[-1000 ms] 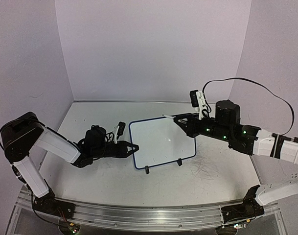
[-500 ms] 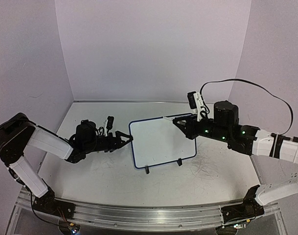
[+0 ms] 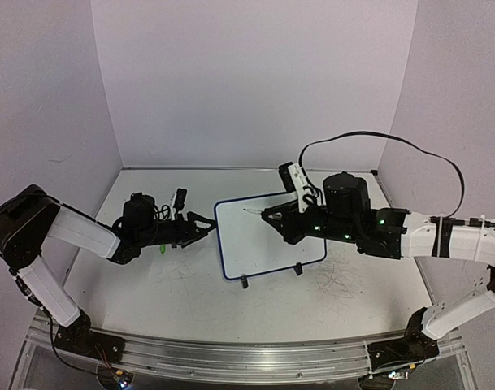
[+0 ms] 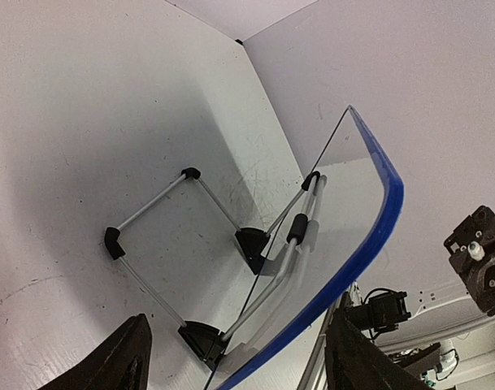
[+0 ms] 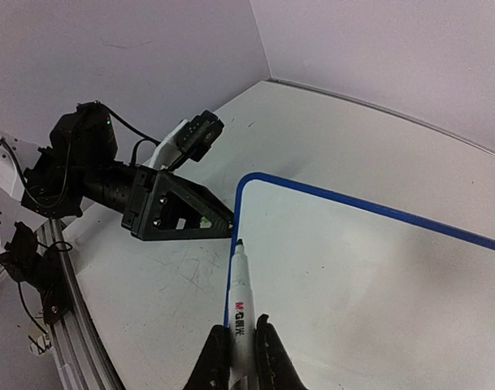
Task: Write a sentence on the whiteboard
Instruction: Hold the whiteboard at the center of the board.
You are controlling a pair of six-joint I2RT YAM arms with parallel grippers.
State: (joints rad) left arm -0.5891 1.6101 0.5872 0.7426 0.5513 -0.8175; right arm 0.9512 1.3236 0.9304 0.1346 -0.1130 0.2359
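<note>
Top external view showed the whiteboard (image 3: pixel 267 244) propped on the surface (image 3: pixel 174 284), blank, with our left hand (image 3: pixel 205 228) spread wide just beside its left rim, gripping nothing. Our right hand (image 3: pixel 271 218) pinched a marker (image 5: pixel 237 296) near its far left corner; we judged pen pressure could shove or tip the unheld board.
</note>
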